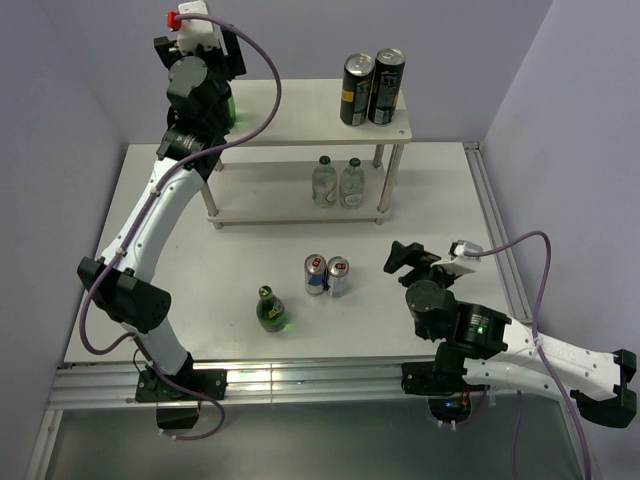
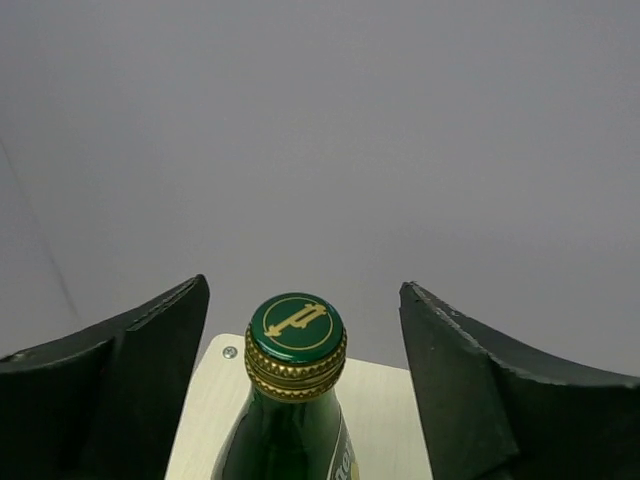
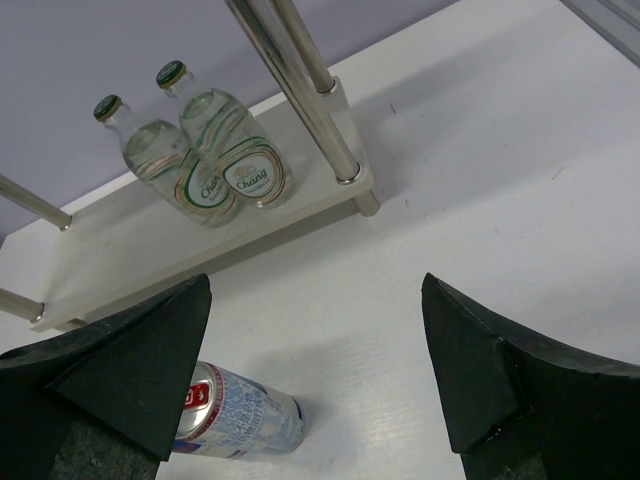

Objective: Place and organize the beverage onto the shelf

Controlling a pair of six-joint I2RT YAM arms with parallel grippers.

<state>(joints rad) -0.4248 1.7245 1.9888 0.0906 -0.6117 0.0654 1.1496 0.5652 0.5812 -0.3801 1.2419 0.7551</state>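
The shelf [image 1: 300, 112] stands at the back of the table. A green glass bottle [image 2: 292, 400] with a gold-trimmed cap stands on the left end of the top board [image 2: 400, 420]. My left gripper [image 2: 302, 290] is open around its neck, and both fingers are clear of it. From above my left gripper [image 1: 205, 88] hides most of this bottle [image 1: 231, 108]. The second green bottle [image 1: 271, 311] stands on the table. Two clear green-capped bottles [image 1: 337, 183] stand on the lower board. Two silver cans [image 1: 326, 275] stand on the table. My right gripper [image 1: 405, 257] is open and empty to their right.
Two tall dark cans [image 1: 371, 88] stand at the right end of the top board. In the right wrist view, one silver can [image 3: 235, 415] sits beside my left finger [image 3: 130, 370], and the clear bottles [image 3: 215, 165] and shelf legs [image 3: 300, 90] lie ahead.
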